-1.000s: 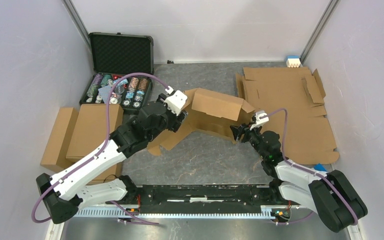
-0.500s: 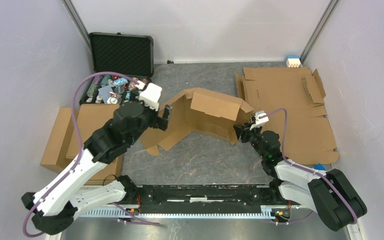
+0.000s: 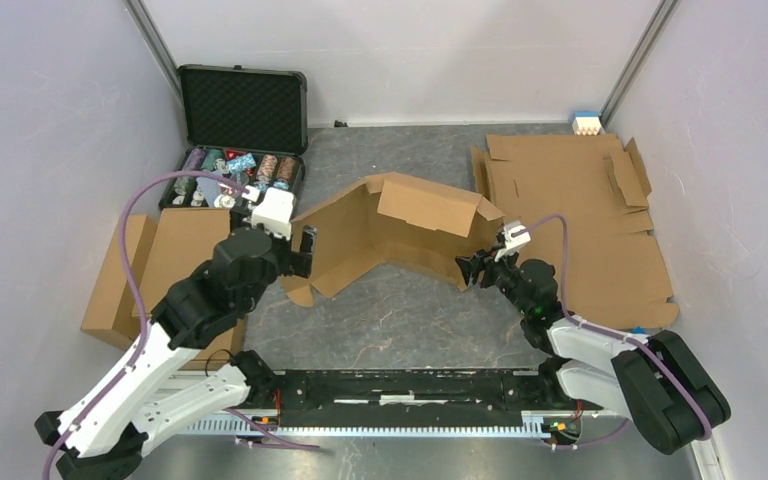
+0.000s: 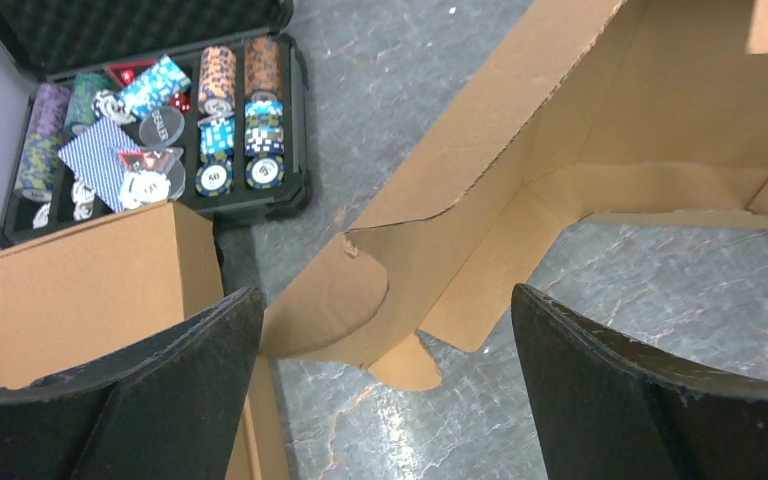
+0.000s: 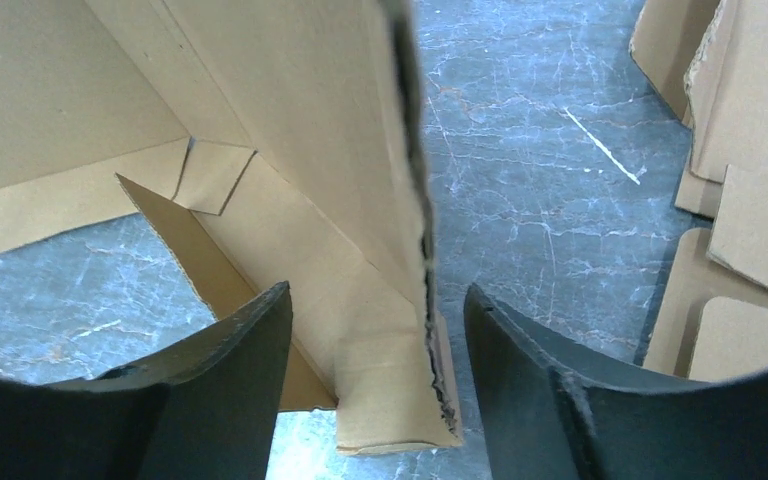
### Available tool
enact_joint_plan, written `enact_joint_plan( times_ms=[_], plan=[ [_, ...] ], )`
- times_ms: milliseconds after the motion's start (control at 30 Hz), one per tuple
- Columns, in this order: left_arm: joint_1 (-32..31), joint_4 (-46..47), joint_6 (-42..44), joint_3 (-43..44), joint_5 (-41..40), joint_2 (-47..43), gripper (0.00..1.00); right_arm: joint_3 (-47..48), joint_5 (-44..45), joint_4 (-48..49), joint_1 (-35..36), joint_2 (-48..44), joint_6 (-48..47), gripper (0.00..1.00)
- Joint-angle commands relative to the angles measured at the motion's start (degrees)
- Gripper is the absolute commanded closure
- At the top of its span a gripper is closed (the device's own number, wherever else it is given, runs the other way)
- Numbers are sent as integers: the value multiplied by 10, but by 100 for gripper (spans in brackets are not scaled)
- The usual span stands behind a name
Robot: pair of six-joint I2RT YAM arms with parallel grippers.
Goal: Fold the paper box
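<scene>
In the middle of the table (image 3: 400, 315), the paper box (image 3: 400, 235) stands half-raised: a long brown panel is tilted up on its edge, a flap is folded over at its top, and loose tabs trail onto the surface at its lower left end.

The left pincer (image 3: 305, 245) sits just beside that left end. Its jaws are spread wide and grasp nothing. In the left wrist view, the rounded corner tab and the slanted wall lie beyond and between the two dark fingers (image 4: 195, 370), apart from both.

The right pincer (image 3: 470, 268) is at the opposite end. Its jaws are parted on either side of the upright raw edge of the box's wall, which runs closer to one finger than the other. They straddle the wall rather than clench it.

The table is grey and marbled, with pale scuffs. At the back left an open black case (image 3: 243, 105) holds rows of poker chips (image 3: 235, 175). In front of it, near the left wall, lie closed cardboard boxes (image 3: 175, 265). Flat cardboard sheets (image 3: 585, 215) are piled on the right side, close to the paper box. Pale lilac walls (image 3: 50, 150) enclose the space on three sides.
</scene>
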Motion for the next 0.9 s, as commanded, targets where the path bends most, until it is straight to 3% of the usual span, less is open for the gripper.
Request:
enact_joint_plan(
  times_ms=[0, 100, 300, 367, 867],
  plan=[
    [27, 5, -23, -13, 1, 28, 0, 29, -9, 5, 0, 16, -7, 28],
    [58, 15, -17, -18, 37, 47, 3, 37, -5, -3, 0, 31, -9, 24],
    [73, 53, 6, -43, 76, 19, 28, 51, 10, -4, 9, 68, -20, 20],
    [73, 58, 15, -42, 108, 14, 32, 60, 24, -19, 16, 83, -26, 17],
    [72, 57, 6, 1, 194, 50, 35, 78, 82, -73, 76, 109, -95, 12]
  ],
)
